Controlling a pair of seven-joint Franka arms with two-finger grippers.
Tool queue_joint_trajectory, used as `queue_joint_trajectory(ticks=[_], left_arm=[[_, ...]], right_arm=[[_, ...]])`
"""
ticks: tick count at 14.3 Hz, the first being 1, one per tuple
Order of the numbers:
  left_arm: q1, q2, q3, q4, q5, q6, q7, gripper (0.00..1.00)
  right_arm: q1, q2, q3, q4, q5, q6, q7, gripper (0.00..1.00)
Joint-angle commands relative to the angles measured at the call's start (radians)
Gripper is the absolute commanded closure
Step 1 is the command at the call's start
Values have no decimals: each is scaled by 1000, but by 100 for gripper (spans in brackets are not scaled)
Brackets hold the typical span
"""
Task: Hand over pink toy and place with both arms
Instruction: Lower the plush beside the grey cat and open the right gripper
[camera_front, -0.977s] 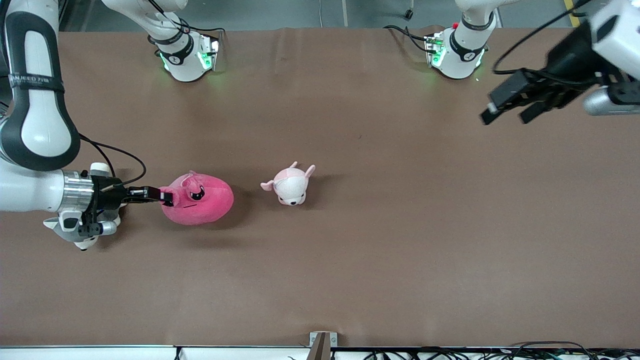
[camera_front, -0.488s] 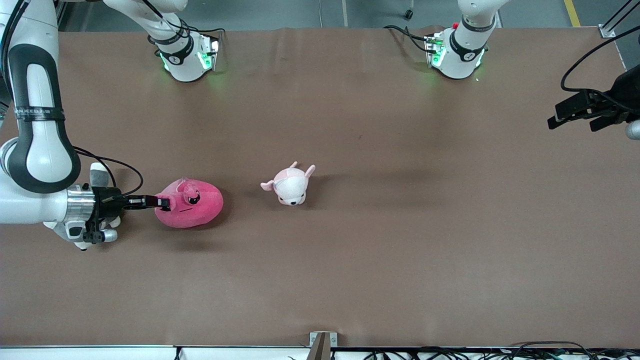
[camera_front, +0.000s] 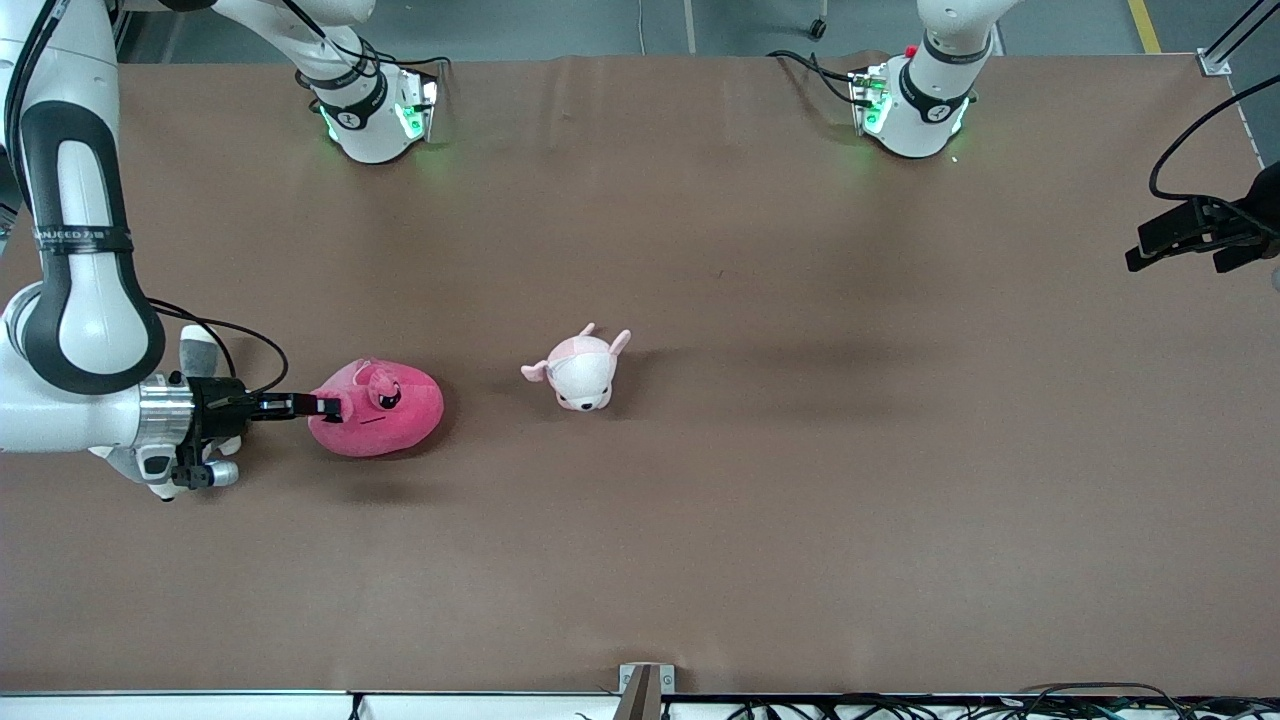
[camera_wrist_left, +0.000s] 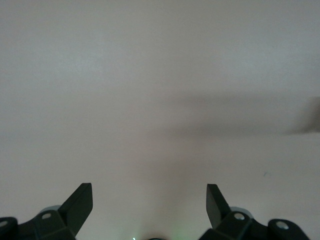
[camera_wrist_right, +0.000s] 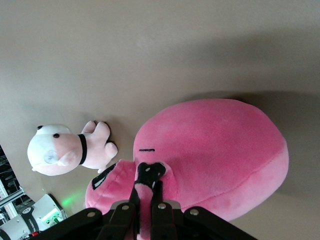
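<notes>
Brown table (camera_front: 700, 520), right gripper (camera_front: 328, 407) pinched on pink toy (camera_front: 385, 415), apparently its edge, left gripper (camera_front: 1190, 238) spread, empty.

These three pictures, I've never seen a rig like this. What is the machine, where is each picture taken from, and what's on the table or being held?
Two white robot arms stand at a brown table. One picture looks down from a high camera facing them; the other two come from cameras on each arm's wrist. The right gripper is shut on a fold of the pink toy, which rests on the table toward the right arm's end. Beside it lies a small pale pink-and-white plush. A grey-and-white plush peeks out under the right arm. The left gripper waits open over the table's edge, holding nothing.
</notes>
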Motion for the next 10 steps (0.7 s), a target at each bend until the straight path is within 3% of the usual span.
queue_joint_trajectory(ticks=[1, 2, 3, 4, 7, 10], left_arm=[[7, -14, -7, -9, 16, 14, 8, 0], [4, -16, -8, -6, 21, 14, 4, 0], [4, -16, -10, -1, 19, 14, 1, 0], [7, -14, -8, 0, 16, 14, -1, 0], [7, -14, -7, 0, 16, 14, -1, 0], [7, -14, -7, 0, 16, 14, -1, 0]], right_arm=[[-42, 44, 14, 14, 11, -15, -27, 75], [-48, 47, 13, 14, 12, -17, -12, 8], [-53, 44, 14, 29, 11, -17, 5, 0], [-49, 27, 14, 57, -4, -27, 22, 0], [-56, -22, 10, 222, -72, -223, 62, 0], [-68, -80, 8, 301, -217, -314, 114, 0]])
